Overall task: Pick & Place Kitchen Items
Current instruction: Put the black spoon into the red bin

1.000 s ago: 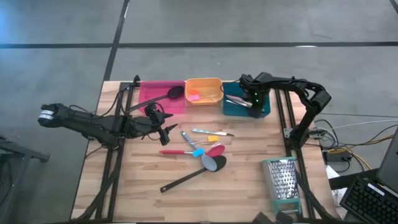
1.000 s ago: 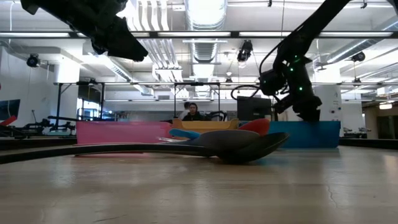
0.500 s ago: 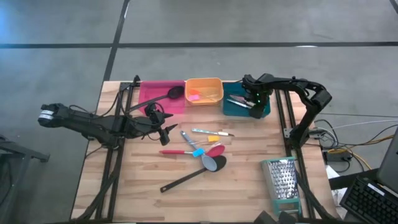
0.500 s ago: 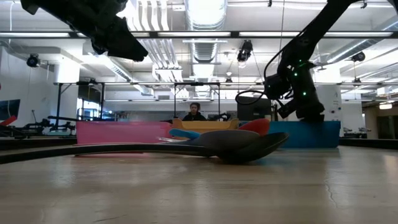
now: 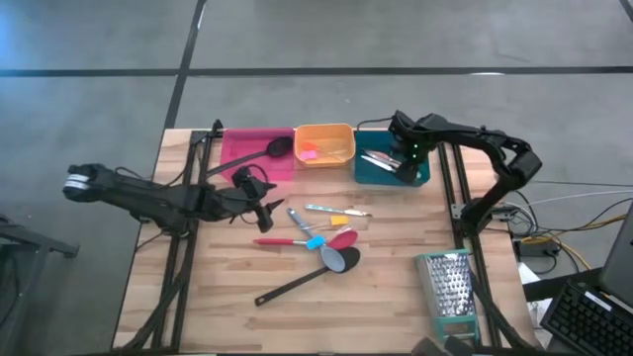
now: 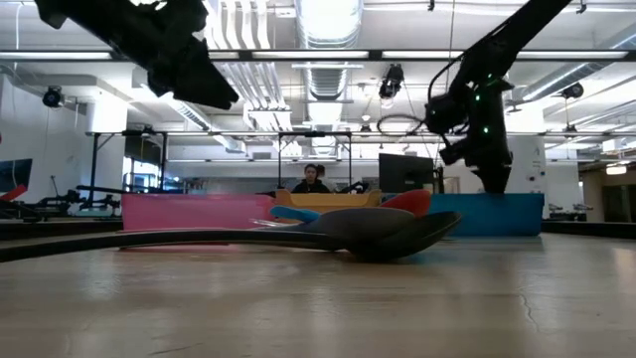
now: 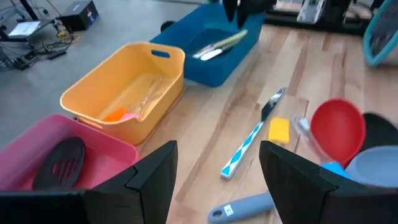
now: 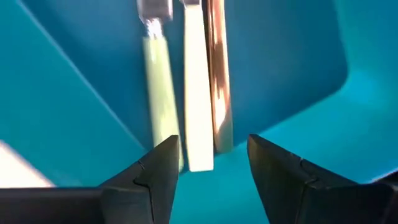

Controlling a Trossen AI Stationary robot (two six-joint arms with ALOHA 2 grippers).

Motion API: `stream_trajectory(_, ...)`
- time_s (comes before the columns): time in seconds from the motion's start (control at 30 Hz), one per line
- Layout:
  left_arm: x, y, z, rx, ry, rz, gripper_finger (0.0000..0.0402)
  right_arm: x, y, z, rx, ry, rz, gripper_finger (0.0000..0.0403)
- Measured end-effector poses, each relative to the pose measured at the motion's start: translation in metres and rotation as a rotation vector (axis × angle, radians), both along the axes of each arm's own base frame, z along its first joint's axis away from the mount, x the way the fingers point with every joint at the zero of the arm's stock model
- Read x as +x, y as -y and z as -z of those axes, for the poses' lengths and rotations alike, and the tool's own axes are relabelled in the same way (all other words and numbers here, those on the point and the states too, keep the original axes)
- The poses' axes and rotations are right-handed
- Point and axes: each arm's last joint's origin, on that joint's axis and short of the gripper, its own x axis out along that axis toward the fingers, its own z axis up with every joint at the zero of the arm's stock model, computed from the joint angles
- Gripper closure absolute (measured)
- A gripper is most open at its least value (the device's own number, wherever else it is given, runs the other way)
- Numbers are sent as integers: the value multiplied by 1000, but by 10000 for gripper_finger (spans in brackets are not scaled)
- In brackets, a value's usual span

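Some sorting is done: the pink bin [image 5: 255, 153] holds a black spatula [image 5: 277, 147], the orange bin [image 5: 324, 144] small pieces, the teal bin [image 5: 388, 168] pale-handled utensils [image 8: 189, 81], while the loose utensils [image 5: 318, 240] sit mid-worktop [image 5: 396, 277] with open room around. The right gripper [image 5: 404, 150] hovers over the teal bin, fingers wide, empty; the left gripper [image 5: 259, 201] hangs just beside the cluster, fingers spread, empty too.

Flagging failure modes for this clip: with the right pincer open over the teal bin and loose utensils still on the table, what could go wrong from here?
1. The right pincer hangs open just above the pale-handled utensils in the teal bin; lifting away carelessly could snag one.
2. The left pincer, open, hovers beside the utensil cluster; the pieces overlap, so a grasp may drag neighbours.
3. The grater lies nearest the table's front and could be nudged off.
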Motion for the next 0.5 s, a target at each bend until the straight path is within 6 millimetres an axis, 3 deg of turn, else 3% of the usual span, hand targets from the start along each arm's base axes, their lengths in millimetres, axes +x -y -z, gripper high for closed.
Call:
stream_trajectory(0.33, 9, 1, 11, 13, -57, 5, 170, 1, -15, -58, -104, 435, 7, 265)
stream_trajectory(0.5, 9, 2, 11, -24, -45, 17, 170, 1, -37, -88, -197, 624, 7, 292)
